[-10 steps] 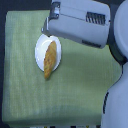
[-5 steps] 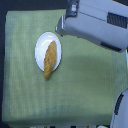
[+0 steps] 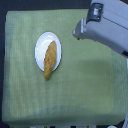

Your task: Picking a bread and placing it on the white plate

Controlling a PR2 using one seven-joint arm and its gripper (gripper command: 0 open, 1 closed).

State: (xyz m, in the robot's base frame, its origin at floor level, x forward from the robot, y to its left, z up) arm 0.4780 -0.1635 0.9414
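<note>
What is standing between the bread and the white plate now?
Nothing visible. The bread lies on the white plate already, one end hanging over the rim. The gripper's fingers are not visible in the exterior view.

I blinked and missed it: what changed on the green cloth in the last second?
The robot arm pulled away from the plate toward the exterior view's right and upper edge, leaving it fully uncovered. The bread stayed lying on the white plate, one end overhanging the rim. The green cloth did not shift.
</note>
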